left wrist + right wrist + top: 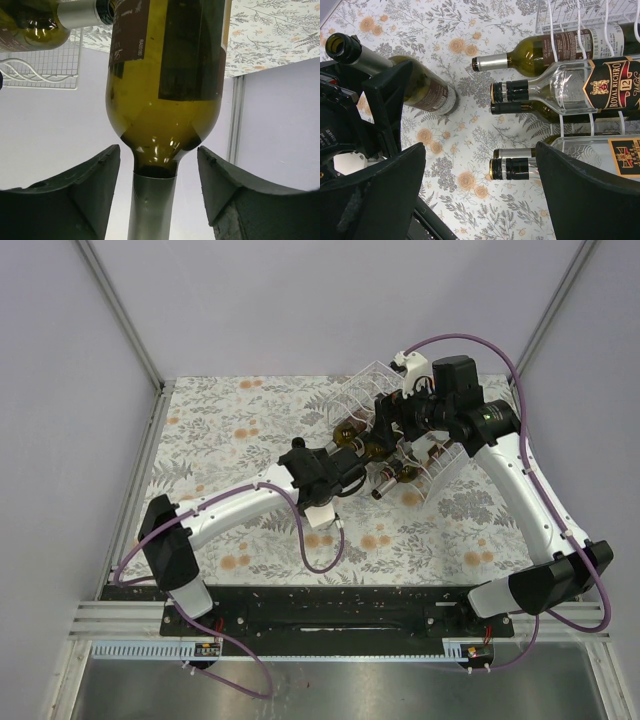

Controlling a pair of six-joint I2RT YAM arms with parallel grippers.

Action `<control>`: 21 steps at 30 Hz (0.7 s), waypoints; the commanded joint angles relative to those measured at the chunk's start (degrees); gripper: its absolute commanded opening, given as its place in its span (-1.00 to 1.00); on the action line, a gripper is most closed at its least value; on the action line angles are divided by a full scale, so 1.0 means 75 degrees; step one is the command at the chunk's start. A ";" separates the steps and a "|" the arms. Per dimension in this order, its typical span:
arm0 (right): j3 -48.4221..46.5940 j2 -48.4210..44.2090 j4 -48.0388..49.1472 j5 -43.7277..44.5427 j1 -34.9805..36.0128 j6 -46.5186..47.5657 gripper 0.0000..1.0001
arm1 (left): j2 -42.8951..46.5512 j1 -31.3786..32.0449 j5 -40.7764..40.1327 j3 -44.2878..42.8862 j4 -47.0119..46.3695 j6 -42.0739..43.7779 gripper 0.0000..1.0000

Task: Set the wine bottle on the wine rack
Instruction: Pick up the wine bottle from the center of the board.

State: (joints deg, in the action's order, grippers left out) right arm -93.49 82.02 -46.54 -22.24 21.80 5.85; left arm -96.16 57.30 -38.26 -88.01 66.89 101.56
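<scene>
1. The wine bottle isn't on the wine rack yet. It's out over the flowery tablecloth just beside the rack's front, tilted, with its open mouth pointing away from the rack
2. The left gripper has the foil neck running between its fingers. The wrist view shows a sliver of gap on each side, so I honestly can't tell if it's squeezing or just cradling
3. Can't tell if the bottle's base touches the cloth either
4. The right gripper hangs over the rack's front edge, fingers spread wide with nothing in them
5. The rack already holds a clear whisky bottle and a green bottle, necks sticking out toward the arms
</scene>
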 commanded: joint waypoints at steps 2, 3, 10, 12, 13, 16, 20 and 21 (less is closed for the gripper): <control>0.0091 -0.0354 0.0194 -0.0234 -0.0083 -0.0053 0.97 | -0.0116 -0.0058 -0.0301 -0.0101 -0.0083 0.0064 0.28; 0.0114 -0.0365 0.0194 -0.0234 -0.0083 -0.0053 0.97 | -0.0128 -0.0069 -0.0301 -0.0102 -0.0083 0.0064 0.24; 0.0184 -0.0401 0.0217 -0.0293 -0.0106 -0.0053 0.97 | -0.0233 -0.0105 -0.0418 -0.0008 -0.0083 -0.0064 -0.20; 0.0196 -0.0401 0.0218 -0.0316 -0.0106 -0.0065 0.96 | -0.0233 -0.0105 -0.0453 -0.0008 -0.0083 -0.0088 -0.29; 0.0208 -0.0424 0.0218 -0.0328 -0.0118 -0.0065 0.96 | -0.0245 -0.0105 -0.0476 -0.0020 -0.0083 -0.0123 -0.32; 0.0231 -0.0424 0.0229 -0.0316 -0.0118 -0.0053 0.96 | -0.0245 -0.0105 -0.0582 0.0004 -0.0083 -0.0217 -0.52; 0.0255 -0.0389 0.0241 -0.0339 -0.0130 -0.0076 0.96 | -0.0222 -0.0116 -0.0793 -0.0031 -0.0037 -0.0415 -0.81; 0.0232 -0.0400 0.0241 -0.0339 -0.0130 -0.0065 0.96 | -0.0198 -0.0128 -0.0735 -0.0101 -0.0001 -0.0509 -0.86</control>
State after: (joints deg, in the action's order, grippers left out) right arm -91.53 80.62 -46.35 -23.66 21.30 5.82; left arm -97.47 56.82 -42.72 -88.01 66.59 100.44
